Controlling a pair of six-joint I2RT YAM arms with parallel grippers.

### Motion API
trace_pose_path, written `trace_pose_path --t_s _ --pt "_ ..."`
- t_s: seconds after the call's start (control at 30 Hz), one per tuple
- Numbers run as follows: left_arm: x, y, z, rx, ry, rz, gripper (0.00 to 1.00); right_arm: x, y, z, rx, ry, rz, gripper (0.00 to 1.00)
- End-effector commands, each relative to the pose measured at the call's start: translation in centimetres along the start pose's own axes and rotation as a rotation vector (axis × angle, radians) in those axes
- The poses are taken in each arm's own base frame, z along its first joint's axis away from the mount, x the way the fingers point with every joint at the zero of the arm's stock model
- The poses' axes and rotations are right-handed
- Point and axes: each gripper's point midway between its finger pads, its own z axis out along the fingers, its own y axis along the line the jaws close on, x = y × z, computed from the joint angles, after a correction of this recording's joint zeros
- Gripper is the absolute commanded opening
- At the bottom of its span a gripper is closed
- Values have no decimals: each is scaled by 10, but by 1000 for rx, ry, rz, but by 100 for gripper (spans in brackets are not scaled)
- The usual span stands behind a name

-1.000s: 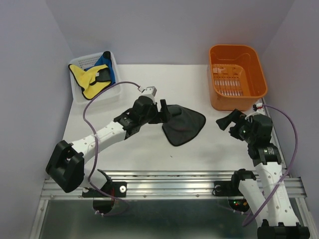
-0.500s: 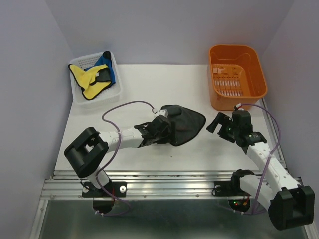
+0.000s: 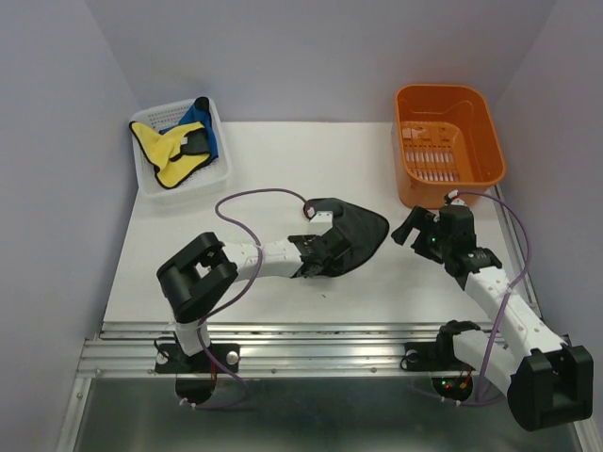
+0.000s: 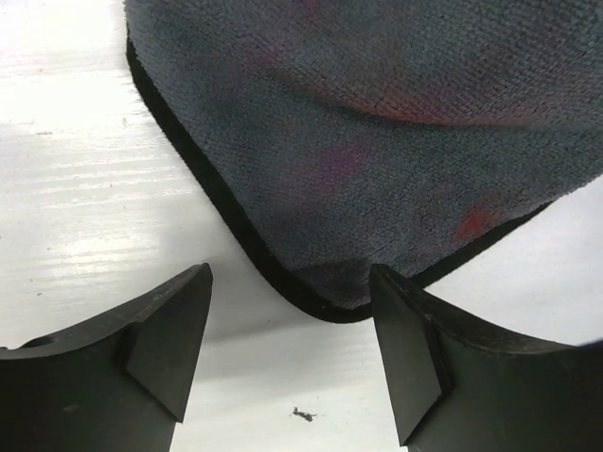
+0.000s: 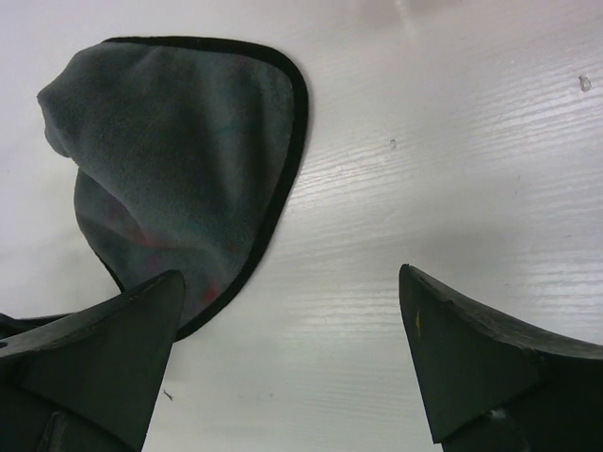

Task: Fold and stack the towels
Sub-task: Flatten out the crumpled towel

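Left gripper [image 4: 289, 271] of mine sits low on the white table [image 3: 283, 160], jaws spread and holding nothing. The rounded corner of the dark grey soft towel with black edging [image 4: 377, 141] lies just ahead of them. My right gripper [image 5: 288, 273] hangs released near the towel's other side. Closing too shallow, I judge, would pinch only the edging, so the bunched cloth could slip or drag. The orange plastic bin [image 3: 443, 193] shows no towel inside. The white mesh basket [image 3: 184, 188] holds the yellow towel [image 3: 170, 155] and the blue towel [image 3: 203, 122].
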Motion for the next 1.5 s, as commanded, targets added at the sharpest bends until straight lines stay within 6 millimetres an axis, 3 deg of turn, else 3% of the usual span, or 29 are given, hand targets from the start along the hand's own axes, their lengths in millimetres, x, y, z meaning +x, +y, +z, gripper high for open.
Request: trace_pose_path --t_s 0.0,0.07,0.2,0.3,0.33,0.53,0.6,0.87,1.07,1.27,1.47 --pt "22 18 9 -157 31 61 77 -8 2 4 -8 -46 -20 100" --pt "23 24 12 -202 36 71 73 -10 -5 5 23 -60 -23 100" --pt "36 28 17 -200 70 86 49 -11 -11 6 56 -72 -32 100" --pt "46 37 17 -204 89 77 17 -12 -12 9 64 -70 -34 100" --pt "46 39 15 -203 87 72 2 -12 -12 10 61 -70 -38 100" --pt "48 46 7 -191 80 50 0 -10 -6 27 86 -41 -83 100" --pt "47 49 4 -194 74 49 0 -8 5 32 90 -42 -119 100" --pt "54 50 -1 -134 82 29 0 -18 18 73 241 -56 -169 100" --pt "54 53 -2 -137 75 27 0 -13 10 95 349 -35 -179 95" --pt "56 56 -2 -144 74 22 0 9 5 111 352 24 -201 77" --pt "56 58 -3 -141 66 7 0 29 -11 119 393 53 -190 40"
